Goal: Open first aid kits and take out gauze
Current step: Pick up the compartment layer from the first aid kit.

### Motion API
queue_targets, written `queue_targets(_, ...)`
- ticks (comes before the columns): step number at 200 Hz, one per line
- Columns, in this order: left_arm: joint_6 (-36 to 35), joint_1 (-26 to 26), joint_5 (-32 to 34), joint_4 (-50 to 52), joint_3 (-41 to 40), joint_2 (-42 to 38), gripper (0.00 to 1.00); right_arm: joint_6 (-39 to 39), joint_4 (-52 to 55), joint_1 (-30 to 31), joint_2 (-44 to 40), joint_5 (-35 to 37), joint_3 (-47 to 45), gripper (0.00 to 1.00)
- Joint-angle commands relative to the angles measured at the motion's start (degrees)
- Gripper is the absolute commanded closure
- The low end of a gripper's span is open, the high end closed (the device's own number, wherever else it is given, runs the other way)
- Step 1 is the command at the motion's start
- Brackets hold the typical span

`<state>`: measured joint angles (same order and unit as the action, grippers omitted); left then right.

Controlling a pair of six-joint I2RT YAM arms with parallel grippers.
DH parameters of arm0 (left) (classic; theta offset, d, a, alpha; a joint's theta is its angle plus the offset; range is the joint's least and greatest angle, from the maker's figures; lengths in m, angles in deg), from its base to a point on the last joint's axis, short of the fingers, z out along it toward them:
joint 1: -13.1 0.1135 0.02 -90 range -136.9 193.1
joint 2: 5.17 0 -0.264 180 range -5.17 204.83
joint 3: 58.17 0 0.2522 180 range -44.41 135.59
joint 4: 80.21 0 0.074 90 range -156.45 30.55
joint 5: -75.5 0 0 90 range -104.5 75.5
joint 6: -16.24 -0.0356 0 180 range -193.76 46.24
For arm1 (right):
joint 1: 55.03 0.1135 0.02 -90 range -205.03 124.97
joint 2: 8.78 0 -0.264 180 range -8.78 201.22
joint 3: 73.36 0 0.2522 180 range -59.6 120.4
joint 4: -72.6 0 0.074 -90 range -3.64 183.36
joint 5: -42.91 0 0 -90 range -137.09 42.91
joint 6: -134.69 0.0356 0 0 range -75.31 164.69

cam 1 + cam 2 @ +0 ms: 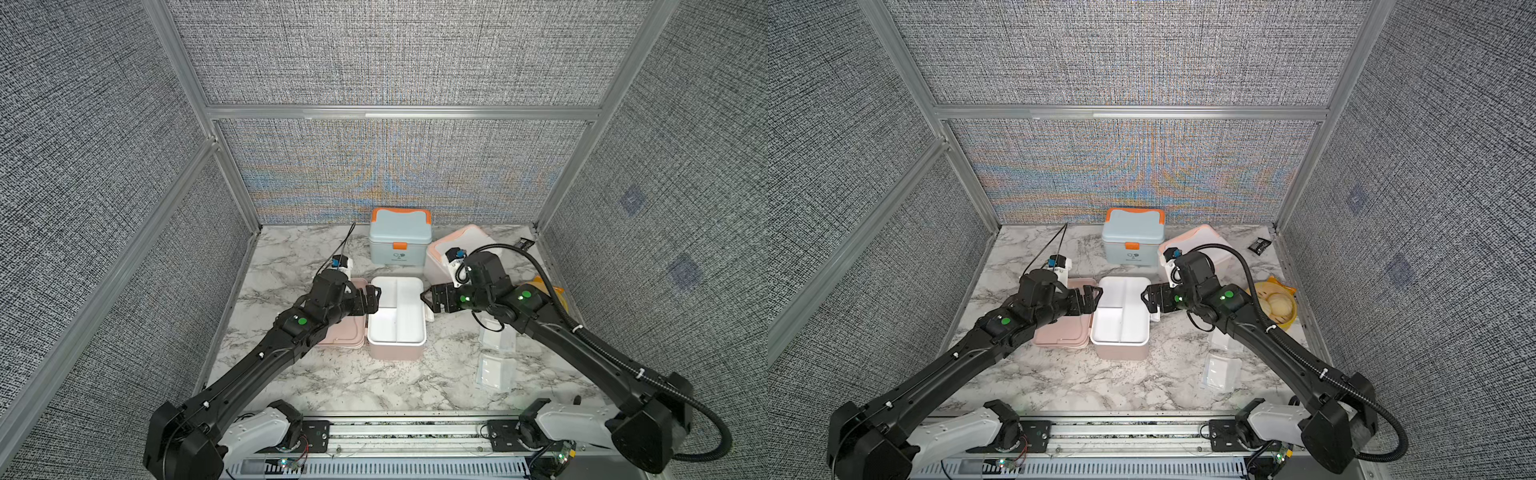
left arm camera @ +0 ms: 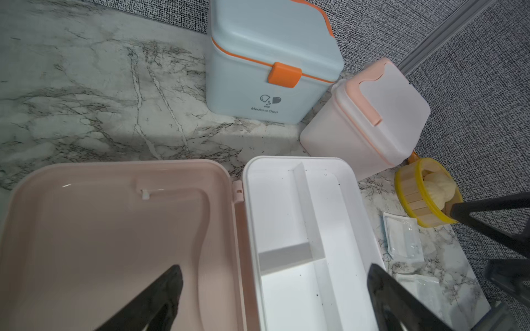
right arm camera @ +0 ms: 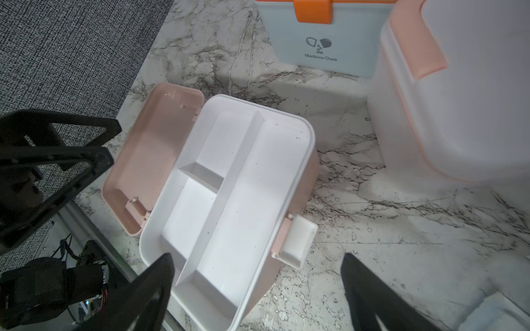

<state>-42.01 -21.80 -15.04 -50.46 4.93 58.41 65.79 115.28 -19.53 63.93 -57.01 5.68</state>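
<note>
Pink box (image 1: 397, 316) open, lid flat beside it. Left gripper (image 1: 374, 300) and right gripper (image 1: 428, 300) flank it, both spread, grasping nothing. Gauze packets (image 1: 496, 357) lie right of it.

My marble table (image 1: 316, 386) carries the open pink kit (image 1: 397, 351), the shut blue kit (image 1: 399, 243) at the back, the peach kit (image 1: 469, 243) tilted beside it, two gauze packets (image 1: 496, 372), a yellow basket (image 1: 1273, 307) and a black wrapper (image 1: 1260, 244).

Round yellow basket (image 1: 1273, 308) holding pale buns (image 1: 1280, 306), right edge of grey-veined white marble tabletop (image 1: 1059, 382); small black wrapper (image 1: 1259, 244), far right corner.
</note>
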Motion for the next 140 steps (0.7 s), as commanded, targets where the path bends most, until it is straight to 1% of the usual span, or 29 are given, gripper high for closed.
queue_targets(1, 0.4, 0.1, -3.4, 0.0, 0.8, 0.7, 0.0, -0.1, 2.7, 2.0, 1.6, -1.1, 3.1, 0.12)
queue_targets(24, 1.4, 0.2, -5.6, 2.7, 1.0, 0.6, 0.0, 0.8, 7.2, 5.0, 4.2, 1.3, 7.4, 0.19)
queue_targets(41, 2.3, 0.2, -6.1, 4.5, -0.2, -0.7, 0.0, 2.1, 10.7, 6.3, 6.2, 1.9, 10.6, 0.29)
queue_targets(56, 2.6, 0.3, -7.4, 5.6, -1.1, -1.9, 0.0, 3.1, 14.4, 7.5, 8.5, 3.4, 13.8, 0.32)
queue_targets(66, 2.6, 0.3, -8.5, 6.0, -1.7, -3.0, 0.0, 3.9, 17.2, 8.0, 10.4, 4.0, 16.4, 0.4)
queue_targets(85, 2.6, 0.3, -10.3, 7.1, -2.9, -5.3, 0.0, 5.2, 22.1, 8.9, 14.3, 4.2, 20.9, 0.45)
queue_targets(88, 2.6, 0.3, -10.4, 7.3, -3.1, -5.7, 0.0, 5.4, 22.6, 9.2, 14.9, 4.2, 21.4, 0.48)
queue_targets(91, 2.6, 0.3, -10.7, 7.6, -3.3, -6.1, 0.0, 5.6, 23.0, 9.4, 15.3, 4.2, 21.8, 0.5)
queue_targets(114, 2.4, 0.3, -11.0, 9.4, -4.1, -9.0, 0.01, 7.7, 26.0, 10.6, 19.4, 5.8, 25.3, 0.52)
queue_targets(140, 3.1, 0.3, -12.4, 9.4, -4.8, -11.8, 0.01, 10.1, 26.1, 11.2, 23.5, 8.1, 27.9, 0.52)
